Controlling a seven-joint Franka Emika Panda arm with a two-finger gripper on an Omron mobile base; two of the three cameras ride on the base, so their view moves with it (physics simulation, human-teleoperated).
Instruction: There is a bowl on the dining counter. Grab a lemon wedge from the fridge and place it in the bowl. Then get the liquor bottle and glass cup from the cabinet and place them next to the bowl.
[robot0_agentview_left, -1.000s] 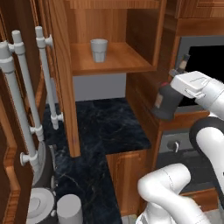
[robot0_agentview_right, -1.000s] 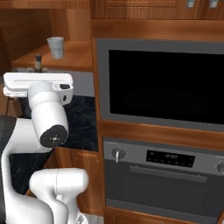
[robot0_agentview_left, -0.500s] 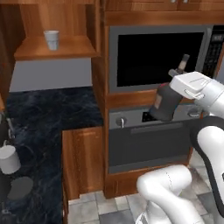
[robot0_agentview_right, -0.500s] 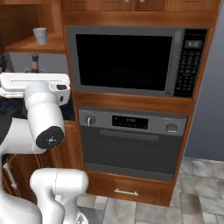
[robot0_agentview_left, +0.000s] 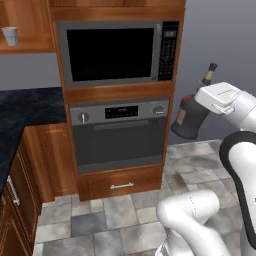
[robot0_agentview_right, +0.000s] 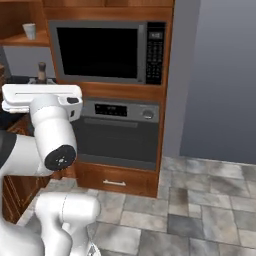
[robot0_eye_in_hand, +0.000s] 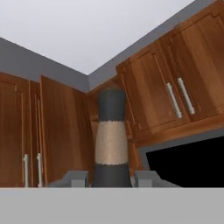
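The liquor bottle (robot0_agentview_left: 191, 119), squat and dark with a thin neck, hangs tilted in the air in front of the oven column, and my gripper (robot0_agentview_left: 204, 95) is shut on it near the neck. In the hand view the bottle's neck (robot0_eye_in_hand: 111, 141) with its tan band rises between my fingertips (robot0_eye_in_hand: 75, 179). From the right base view only the bottle's top (robot0_agentview_right: 42, 71) pokes up behind my hand. The glass cup (robot0_agentview_left: 10, 36) stands on the open cabinet's shelf (robot0_agentview_left: 31, 48) at the far left, also seen as cup (robot0_agentview_right: 30, 31). The bowl, dining counter, lemon wedge and fridge are out of view.
A built-in microwave (robot0_agentview_left: 117, 52) sits over an oven (robot0_agentview_left: 120, 135) with a drawer below, in a wood column. Black counter (robot0_agentview_left: 22, 107) runs along the left. Grey wall (robot0_agentview_right: 220, 75) and tiled floor (robot0_agentview_right: 200, 200) lie to the right.
Both base views have swung right with the base: cabinet and counter slid to the left edge, oven column and grey wall came into view. The gripper keeps its hold on the bottle.
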